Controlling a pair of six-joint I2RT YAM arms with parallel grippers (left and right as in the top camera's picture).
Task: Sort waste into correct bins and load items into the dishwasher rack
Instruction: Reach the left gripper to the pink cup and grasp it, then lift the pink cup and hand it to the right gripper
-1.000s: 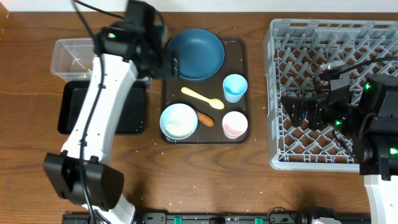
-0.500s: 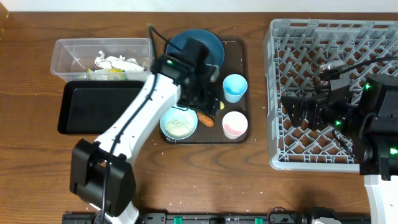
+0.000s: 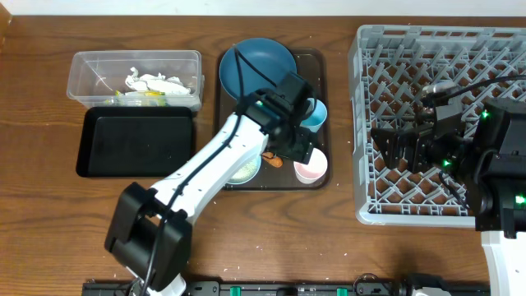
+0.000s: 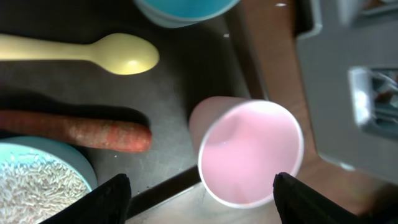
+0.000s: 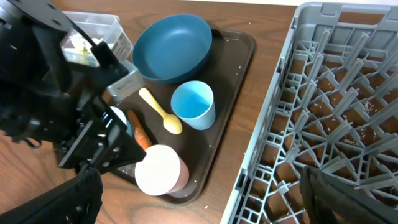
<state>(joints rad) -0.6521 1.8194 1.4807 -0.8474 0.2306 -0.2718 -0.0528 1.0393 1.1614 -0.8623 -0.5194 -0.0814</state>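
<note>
My left gripper (image 4: 202, 196) is open and hovers over the pink cup (image 4: 249, 152), which stands upright on the brown serving tray, its near rim between the fingertips (image 4: 115, 193). Beside it lie the orange-brown food piece (image 4: 74, 129), the pale yellow spoon (image 4: 81, 53) and the bowl (image 4: 37, 186) with rice grains. The dark blue bowl (image 3: 255, 62) and the pale blue cup (image 3: 314, 115) sit further back. Over the grey dishwasher rack (image 3: 436, 49), my right gripper (image 3: 393, 146) hangs open and empty. Crumpled paper scraps (image 3: 152, 82) lie in the clear tub (image 3: 90, 66); the black tray (image 3: 136, 141) holds nothing.
The brown serving tray (image 3: 320, 74) sits between the bins and the rack. A strip of bare wood (image 3: 341, 123) separates the tray from the rack wall. White crumbs dot the table around the tray.
My left arm has swung from the clear tub, right across the serving tray, and now hangs above the pink cup. The right arm has not moved.
</note>
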